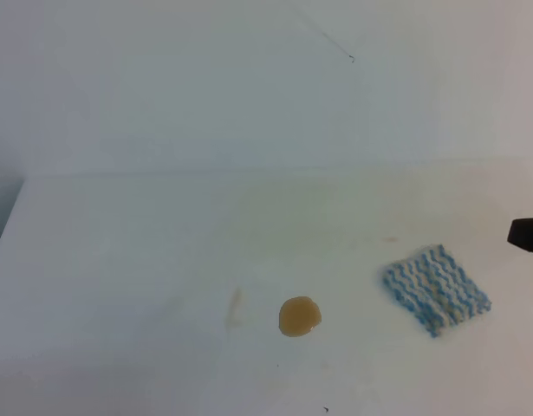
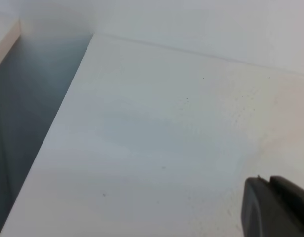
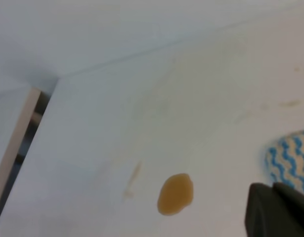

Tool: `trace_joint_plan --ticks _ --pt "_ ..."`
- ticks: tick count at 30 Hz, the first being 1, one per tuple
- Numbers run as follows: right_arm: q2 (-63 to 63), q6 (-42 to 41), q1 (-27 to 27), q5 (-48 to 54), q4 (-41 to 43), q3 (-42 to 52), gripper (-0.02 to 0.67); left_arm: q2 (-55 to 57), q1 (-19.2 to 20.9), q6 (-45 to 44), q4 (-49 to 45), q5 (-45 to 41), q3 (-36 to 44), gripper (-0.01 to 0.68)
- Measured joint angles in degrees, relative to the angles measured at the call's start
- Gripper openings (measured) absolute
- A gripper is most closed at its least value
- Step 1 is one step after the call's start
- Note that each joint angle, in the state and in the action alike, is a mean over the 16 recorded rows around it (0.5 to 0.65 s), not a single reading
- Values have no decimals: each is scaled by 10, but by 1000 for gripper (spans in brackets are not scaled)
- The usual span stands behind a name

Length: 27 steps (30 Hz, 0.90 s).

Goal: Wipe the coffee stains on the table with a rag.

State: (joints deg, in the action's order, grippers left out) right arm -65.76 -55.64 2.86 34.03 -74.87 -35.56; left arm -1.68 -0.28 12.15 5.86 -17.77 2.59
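Observation:
The coffee stain [image 1: 300,316] is a small amber-brown blob on the white table [image 1: 145,251], near its front middle. The blue-and-white striped rag [image 1: 436,289] lies flat to the right of the stain, apart from it. Only the dark tip of my right gripper [image 1: 527,234] shows at the right edge, above and right of the rag, not touching it. In the right wrist view the stain [image 3: 175,194] and the rag's corner [image 3: 292,159] show beyond the gripper [image 3: 273,210], whose dark fingers sit pressed together, empty. My left gripper [image 2: 269,207] looks the same over bare table.
A white wall [image 1: 249,78] rises behind the table. The table's left edge [image 2: 53,133] drops to a dark gap. A faint yellowish smear [image 1: 236,305] lies left of the stain.

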Motion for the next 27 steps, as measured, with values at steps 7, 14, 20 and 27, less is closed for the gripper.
trace_joint_plan --ticks 7,14,20,27 --pt "-59 -57 -37 -13 -2 -8 -3 0 0 0 0 0 0 1" --pt "-110 -33 -111 -63 73 -43 -3 0 0 0 0 0 0 1" --pt "-164 87 -164 -86 213 -97 -3 0 0 0 0 0 0 1" --pt "-226 299 -184 -40 453 -172 -2 0 0 0 0 0 0 1"
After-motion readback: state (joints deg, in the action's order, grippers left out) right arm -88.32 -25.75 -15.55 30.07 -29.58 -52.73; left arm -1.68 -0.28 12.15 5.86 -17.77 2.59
